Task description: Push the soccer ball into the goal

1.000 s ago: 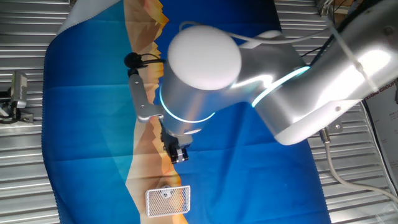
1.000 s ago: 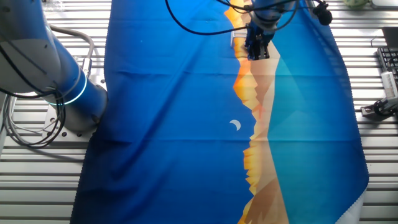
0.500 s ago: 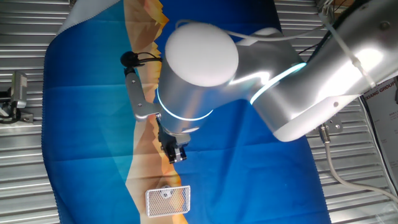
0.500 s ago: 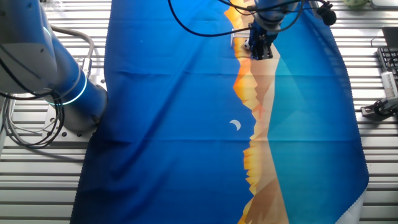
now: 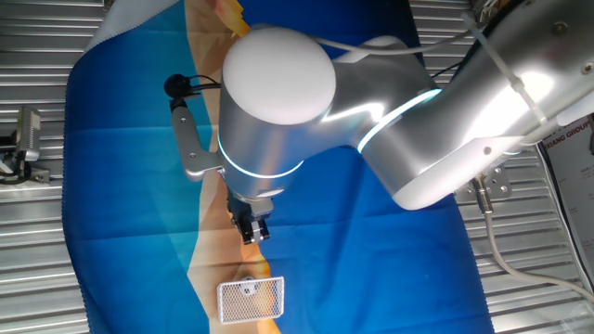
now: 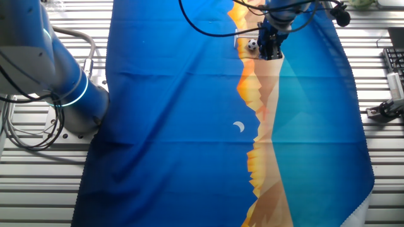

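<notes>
The goal [image 5: 251, 299] is a small white-framed mesh box on the cloth near the bottom edge of one fixed view. The soccer ball [image 5: 248, 289] shows as a small spotted ball inside the goal's mesh outline. My gripper [image 5: 251, 232] hangs a little beyond the goal, apart from it, with its dark fingers close together and empty. In the other fixed view the ball [image 6: 252, 45] lies just left of the gripper [image 6: 271, 52], and only a white edge of the goal [image 6: 237, 42] shows beside it.
A blue cloth with an orange mountain print [image 6: 189, 126] covers the table. My arm's large silver body [image 5: 278, 111] hides much of the cloth in one fixed view. The arm's base [image 6: 69, 94] stands at the left. Small fixtures [image 6: 385, 107] sit off the cloth on the slatted table.
The gripper has shifted sideways, leftward in one fixed view and rightward in the other. This has uncovered the ball next to it. The goal has not moved.
</notes>
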Robot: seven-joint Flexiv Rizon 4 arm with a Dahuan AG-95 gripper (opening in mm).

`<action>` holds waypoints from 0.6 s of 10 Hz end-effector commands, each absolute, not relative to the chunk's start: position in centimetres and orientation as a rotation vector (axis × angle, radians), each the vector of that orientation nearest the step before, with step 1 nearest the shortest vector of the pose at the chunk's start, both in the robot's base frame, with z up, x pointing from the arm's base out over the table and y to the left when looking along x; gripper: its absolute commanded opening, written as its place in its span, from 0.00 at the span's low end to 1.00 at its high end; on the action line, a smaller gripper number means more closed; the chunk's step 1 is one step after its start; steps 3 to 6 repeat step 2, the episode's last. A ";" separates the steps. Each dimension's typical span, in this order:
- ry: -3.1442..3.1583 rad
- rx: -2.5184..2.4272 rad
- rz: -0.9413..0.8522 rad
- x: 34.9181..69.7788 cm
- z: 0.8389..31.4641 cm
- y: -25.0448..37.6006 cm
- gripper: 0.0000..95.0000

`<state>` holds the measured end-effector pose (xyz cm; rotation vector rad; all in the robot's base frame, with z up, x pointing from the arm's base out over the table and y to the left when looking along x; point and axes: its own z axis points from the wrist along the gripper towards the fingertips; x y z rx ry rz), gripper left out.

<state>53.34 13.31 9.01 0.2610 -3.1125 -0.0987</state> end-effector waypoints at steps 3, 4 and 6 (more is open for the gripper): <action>-3.111 0.270 -0.106 53.2 9.1 13.3 0.00; -3.111 0.270 -0.106 53.2 9.1 13.3 0.00; -3.111 0.270 -0.106 53.2 9.1 13.3 0.00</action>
